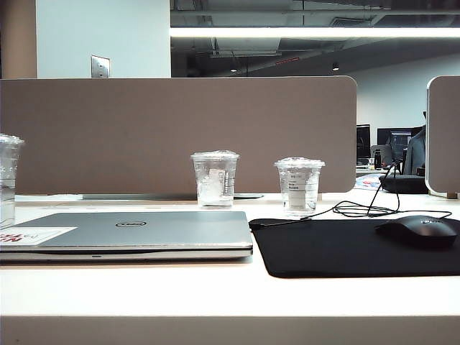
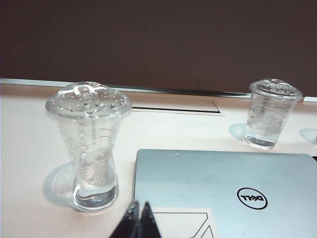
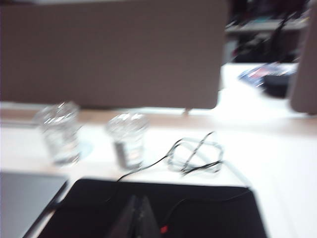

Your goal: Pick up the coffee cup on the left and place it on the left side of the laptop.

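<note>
The coffee cup (image 1: 6,180), tall, clear and lidded, stands at the far left edge of the exterior view, just left of the closed silver Dell laptop (image 1: 144,230). In the left wrist view the coffee cup (image 2: 91,148) shows its white logo and stands upright on the desk beside the corner of the laptop (image 2: 223,193). My left gripper (image 2: 139,218) is shut and empty, hovering over that laptop corner, apart from the cup. My right gripper (image 3: 137,213) is shut and empty above the black mouse mat (image 3: 148,208); that view is blurred. Neither gripper shows in the exterior view.
Two shorter clear cups stand behind the laptop and the mouse mat, one behind each: one with a faint logo (image 1: 215,178) and one with a white label (image 1: 299,185). A black mouse (image 1: 420,230) lies on the mouse mat (image 1: 345,248), its cable (image 1: 359,208) coiled behind. A grey partition (image 1: 180,133) closes the back.
</note>
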`<state>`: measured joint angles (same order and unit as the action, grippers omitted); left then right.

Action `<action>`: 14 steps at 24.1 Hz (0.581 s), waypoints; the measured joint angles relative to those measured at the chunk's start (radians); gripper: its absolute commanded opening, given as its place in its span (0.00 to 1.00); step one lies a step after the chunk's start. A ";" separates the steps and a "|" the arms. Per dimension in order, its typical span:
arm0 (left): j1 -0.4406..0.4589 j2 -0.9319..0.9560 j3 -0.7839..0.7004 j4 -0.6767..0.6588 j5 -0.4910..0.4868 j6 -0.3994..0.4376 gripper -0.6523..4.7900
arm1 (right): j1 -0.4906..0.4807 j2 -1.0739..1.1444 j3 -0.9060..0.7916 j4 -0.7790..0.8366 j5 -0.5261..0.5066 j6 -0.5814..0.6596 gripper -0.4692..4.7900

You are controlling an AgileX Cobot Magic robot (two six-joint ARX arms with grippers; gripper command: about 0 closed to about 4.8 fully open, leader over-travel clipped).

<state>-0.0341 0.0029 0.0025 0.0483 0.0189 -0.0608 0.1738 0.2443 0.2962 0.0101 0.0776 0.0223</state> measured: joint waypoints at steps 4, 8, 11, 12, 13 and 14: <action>0.000 0.000 0.000 0.000 0.000 0.000 0.11 | -0.084 -0.159 -0.071 0.002 0.000 0.000 0.09; 0.000 0.000 0.000 0.000 0.000 0.000 0.11 | -0.104 -0.242 -0.124 0.007 -0.002 0.000 0.09; 0.000 0.000 0.000 0.000 0.000 0.000 0.11 | -0.103 -0.243 -0.152 0.015 -0.002 0.000 0.09; 0.000 0.000 0.000 0.000 0.000 0.000 0.11 | -0.102 -0.243 -0.171 0.017 -0.001 0.000 0.09; 0.000 0.000 0.000 -0.001 0.000 0.000 0.11 | -0.102 -0.243 -0.182 0.014 -0.001 0.000 0.09; 0.000 0.000 0.000 -0.002 0.000 0.000 0.11 | -0.103 -0.243 -0.192 0.014 -0.001 0.000 0.09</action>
<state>-0.0341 0.0029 0.0025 0.0460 0.0189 -0.0608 0.0711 0.0013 0.1040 0.0238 0.0769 0.0227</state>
